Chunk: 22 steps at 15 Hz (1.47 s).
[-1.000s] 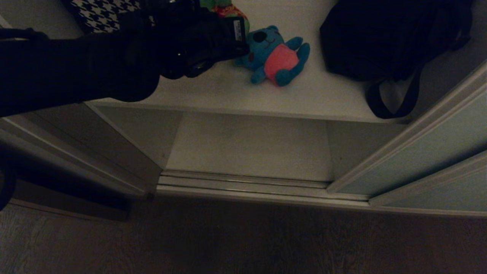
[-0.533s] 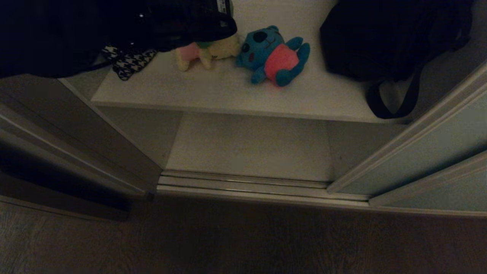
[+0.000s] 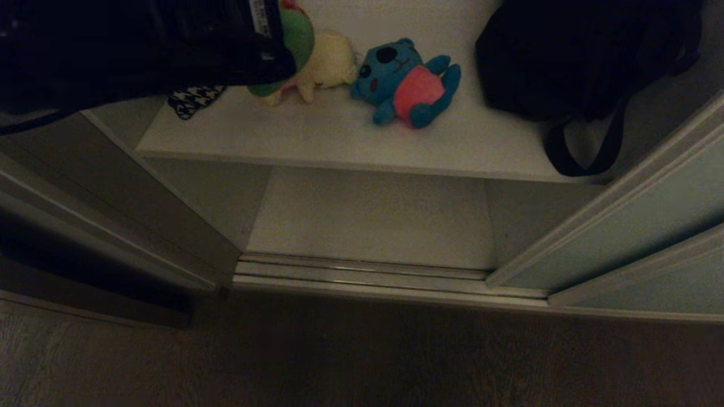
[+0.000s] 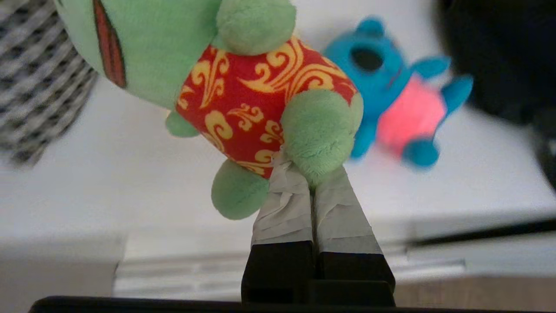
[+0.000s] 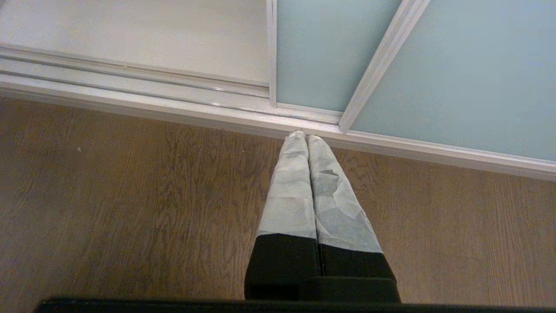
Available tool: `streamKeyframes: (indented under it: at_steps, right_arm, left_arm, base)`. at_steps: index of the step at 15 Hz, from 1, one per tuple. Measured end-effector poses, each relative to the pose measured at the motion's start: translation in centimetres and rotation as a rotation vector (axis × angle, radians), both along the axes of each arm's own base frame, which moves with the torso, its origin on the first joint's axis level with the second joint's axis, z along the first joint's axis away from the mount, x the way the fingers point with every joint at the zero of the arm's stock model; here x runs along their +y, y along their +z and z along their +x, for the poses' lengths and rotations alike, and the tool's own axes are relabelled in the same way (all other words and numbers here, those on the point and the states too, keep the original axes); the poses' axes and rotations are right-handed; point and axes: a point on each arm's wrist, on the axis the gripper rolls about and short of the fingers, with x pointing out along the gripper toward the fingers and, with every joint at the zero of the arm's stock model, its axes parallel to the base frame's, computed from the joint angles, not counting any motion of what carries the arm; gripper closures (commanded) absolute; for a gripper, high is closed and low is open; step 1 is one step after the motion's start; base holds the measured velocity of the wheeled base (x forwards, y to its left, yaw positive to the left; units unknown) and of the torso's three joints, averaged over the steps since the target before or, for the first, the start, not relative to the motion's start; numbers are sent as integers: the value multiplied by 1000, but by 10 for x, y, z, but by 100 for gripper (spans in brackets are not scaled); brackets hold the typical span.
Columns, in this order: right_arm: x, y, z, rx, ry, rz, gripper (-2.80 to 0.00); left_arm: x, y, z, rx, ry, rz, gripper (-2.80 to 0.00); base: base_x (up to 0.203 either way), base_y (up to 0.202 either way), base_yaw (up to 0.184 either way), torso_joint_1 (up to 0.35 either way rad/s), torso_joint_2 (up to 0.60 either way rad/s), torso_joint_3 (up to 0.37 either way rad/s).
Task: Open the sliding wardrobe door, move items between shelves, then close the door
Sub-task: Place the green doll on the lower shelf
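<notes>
My left gripper (image 4: pixel 310 167) is shut on a leg of the green plush toy (image 4: pixel 260 95) with the red and gold top, which hangs above the upper shelf (image 4: pixel 108 182). In the head view this green toy (image 3: pixel 298 37) shows at the end of my left arm at the top left. The cream-yellow toy (image 3: pixel 331 62) and the blue toy (image 3: pixel 404 82) with a pink belly lie on the upper shelf (image 3: pixel 339 138). The lower shelf (image 3: pixel 373 217) is bare. The sliding wardrobe door (image 3: pixel 639 226) stands pushed to the right. My right gripper (image 5: pixel 304 137) is shut and empty over the wooden floor.
A black strapped bag (image 3: pixel 565 51) fills the right of the upper shelf. A houndstooth cloth (image 3: pixel 195 99) lies at its left end. The ribbed floor track (image 3: pixel 362 274) runs along the wardrobe's front, with the dark side panel (image 3: pixel 113 226) on the left.
My left arm has drawn back to the left and risen, carrying the green toy off the shelf. The cream-yellow toy that it covered now shows.
</notes>
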Motion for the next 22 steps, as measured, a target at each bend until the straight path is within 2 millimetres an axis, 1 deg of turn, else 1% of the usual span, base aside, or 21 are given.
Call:
streamKeyframes:
  at_steps: [3, 5, 6, 10, 22]
  right_arm:
    - [0, 0, 0, 0, 0, 0, 0]
    - [0, 0, 0, 0, 0, 0, 0]
    - [0, 0, 0, 0, 0, 0, 0]
    - [0, 0, 0, 0, 0, 0, 0]
    - [0, 0, 0, 0, 0, 0, 0]
  left_arm:
    - [19, -12, -21, 31, 12, -6, 0]
    - [26, -20, -28, 51, 43, -4, 0]
    - [28, -24, -30, 60, 53, 4, 0]
    - [32, -25, -34, 60, 58, 13, 0]
    - [38, -20, -42, 53, 53, 33, 0]
  base:
    - [0, 0, 0, 0, 0, 0]
    - [0, 0, 0, 0, 0, 0]
    - [0, 0, 0, 0, 0, 0]
    - [0, 0, 0, 0, 0, 0]
    - [0, 0, 0, 0, 0, 0]
